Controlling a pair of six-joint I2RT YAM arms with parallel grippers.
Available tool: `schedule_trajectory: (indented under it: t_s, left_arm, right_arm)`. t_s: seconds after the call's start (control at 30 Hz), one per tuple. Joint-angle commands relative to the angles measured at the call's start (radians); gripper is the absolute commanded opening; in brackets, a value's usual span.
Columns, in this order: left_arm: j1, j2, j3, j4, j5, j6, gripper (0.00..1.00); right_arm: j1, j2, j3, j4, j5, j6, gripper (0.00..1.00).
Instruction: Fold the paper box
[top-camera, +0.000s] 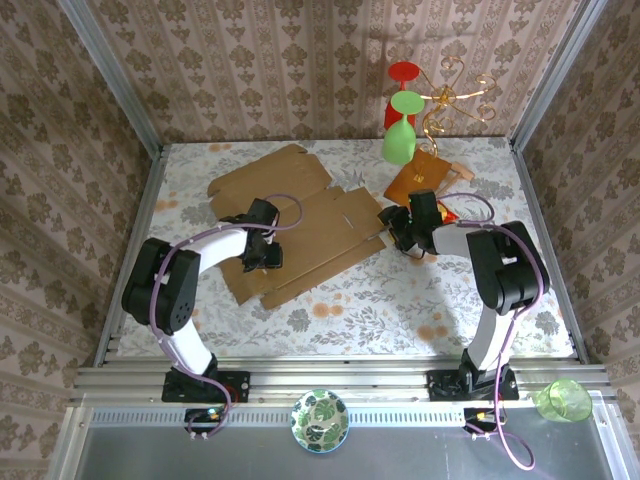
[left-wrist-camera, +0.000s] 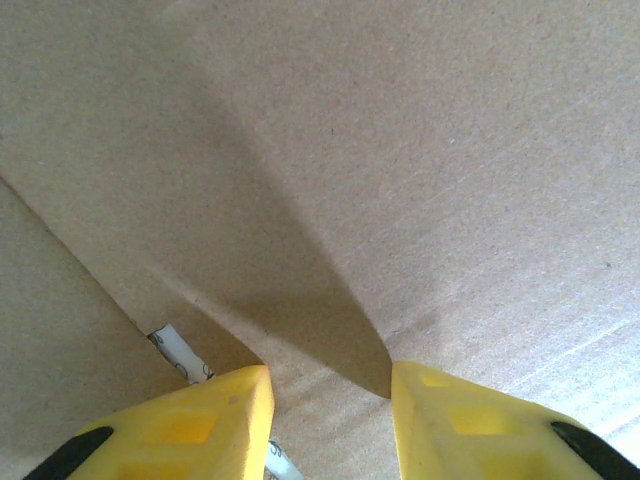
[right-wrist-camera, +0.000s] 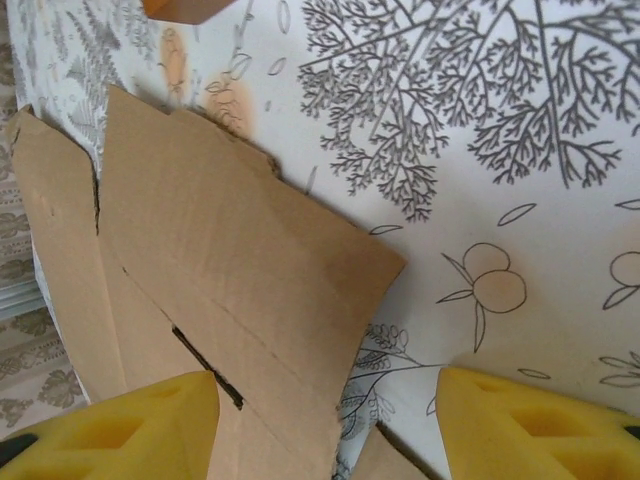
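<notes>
The paper box (top-camera: 330, 225) is laid open on the desk (top-camera: 400, 300) — the right claw (right-wrist-camera: 325, 390) is spread wide at its edge. The left claw (left-wrist-camera: 330, 385) is set narrow against the cardboard; whether anything is gripped cannot be told.

No legible word, number or brand.

(a) Orange-brown card (top-camera: 418, 178), lying just beyond the right gripper (top-camera: 400, 238) on the side away from the arm's base. It carries a small gold mark, too small to read.

(b) White strip (left-wrist-camera: 178, 352), close beside the left gripper (left-wrist-camera: 330, 385), just outside one of its yellow fingers (left-wrist-camera: 200, 420). It carries small dark printed marks, too blurred to make out as letters or figures.
</notes>
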Motion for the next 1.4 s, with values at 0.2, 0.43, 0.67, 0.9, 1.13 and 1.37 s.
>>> schedule_trajectory:
  t_s: [0.2,0.43,0.67,0.9,1.13,1.37]
  left_arm:
    - [-0.002,0.041,-0.023,-0.100,0.007,0.022,0.37]
    - [0.004,0.039,-0.014,-0.101,0.007,0.027,0.37]
    - [0.010,0.012,0.002,-0.107,0.005,0.027,0.38]
    - [0.045,-0.205,0.009,-0.114,-0.014,-0.113,0.57]
    - [0.163,-0.496,-0.075,-0.168,-0.012,-0.391,0.71]
    - [0.410,-0.716,-0.287,-0.001,0.202,-0.629,0.83]
  right_arm:
    - [0.010,0.090,0.026,0.146,-0.029,0.133,0.52]
    - [0.025,0.099,0.012,0.161,-0.009,0.176,0.45]
    - [0.027,0.105,-0.032,0.250,0.035,0.250,0.21]
    - [0.045,0.031,-0.054,0.243,0.142,0.471,0.00]
    - [0.076,-0.096,0.050,-0.055,0.203,0.653,0.00]
    - [0.078,-0.135,0.153,-0.272,0.170,0.707,0.00]
